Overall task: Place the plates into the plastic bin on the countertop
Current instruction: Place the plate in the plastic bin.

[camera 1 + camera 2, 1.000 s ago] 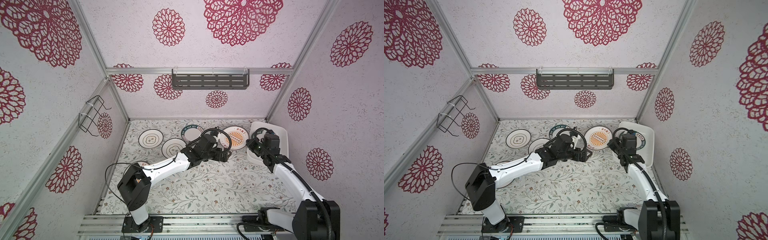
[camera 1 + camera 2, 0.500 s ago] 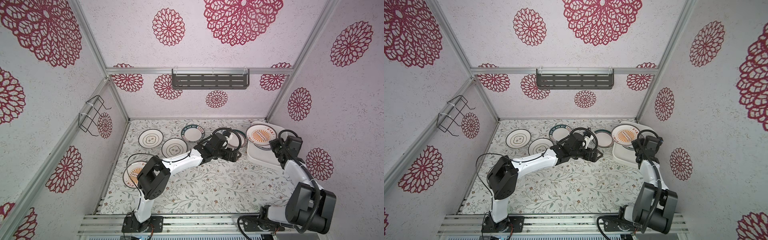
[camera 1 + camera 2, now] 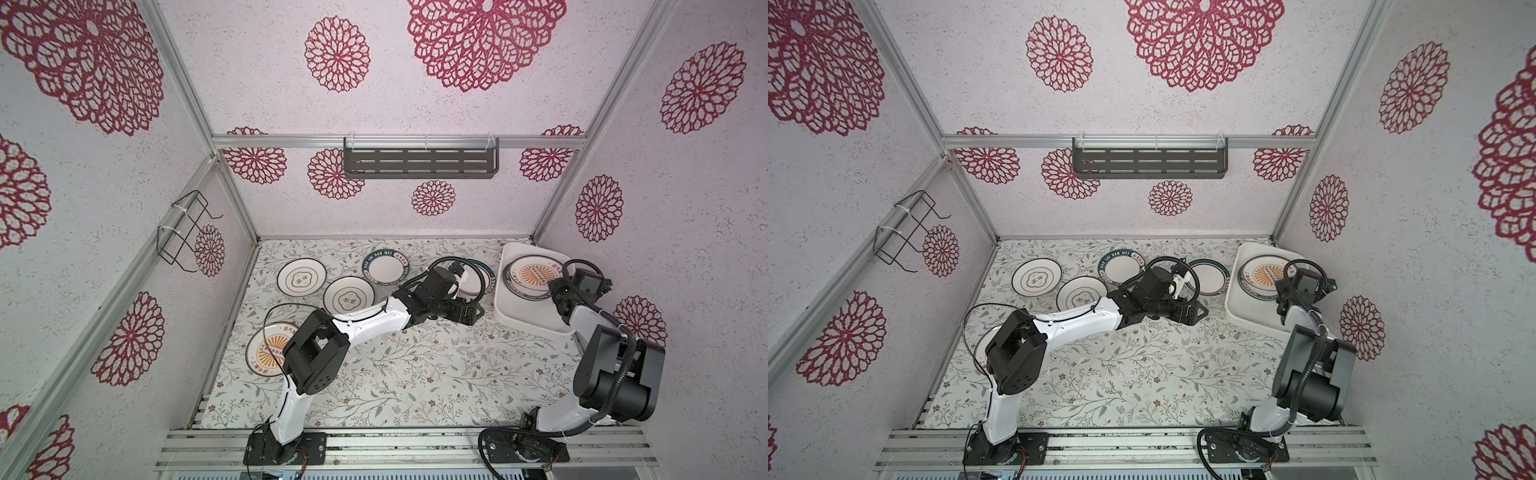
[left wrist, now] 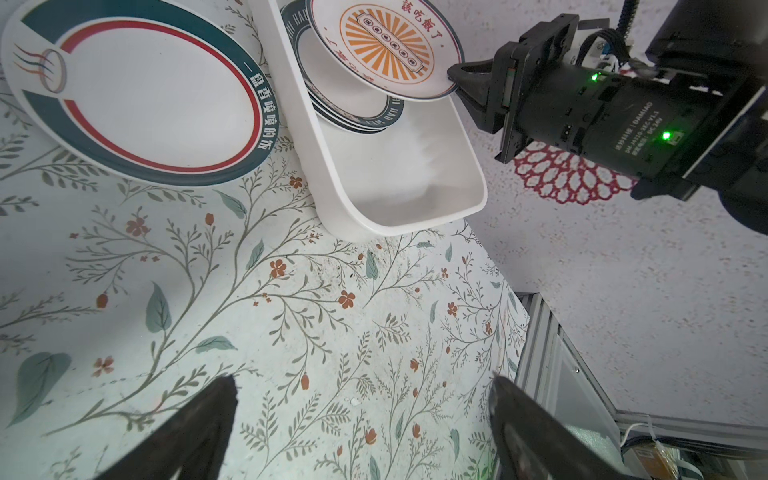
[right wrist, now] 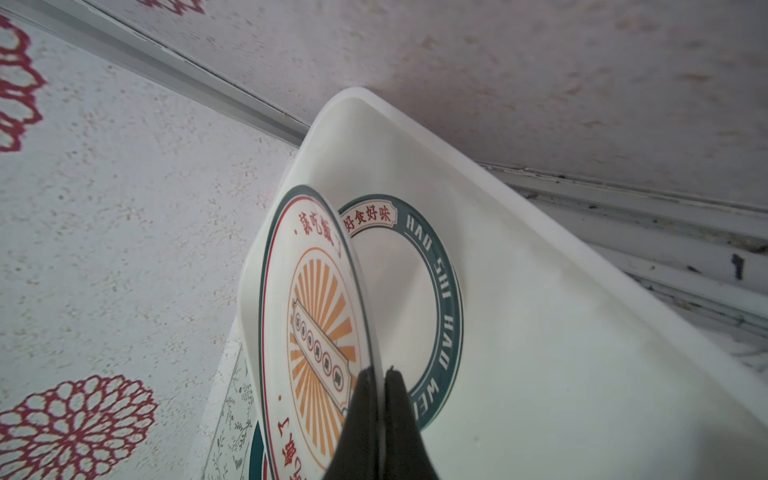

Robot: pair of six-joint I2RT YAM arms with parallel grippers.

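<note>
Over the leafy countertop (image 4: 291,316), the left gripper (image 4: 361,388) gapes wide and empty. Beyond it, the right gripper (image 5: 377,374) pinches the sunburst plate (image 5: 316,324) by its rim, tilted above what look like three teal-rimmed plates (image 4: 353,104) stacked in the plastic bin (image 4: 415,218).

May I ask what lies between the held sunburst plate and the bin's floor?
A stack of teal-rimmed plates, under the sunburst plate; clearest in the left wrist view.
</note>
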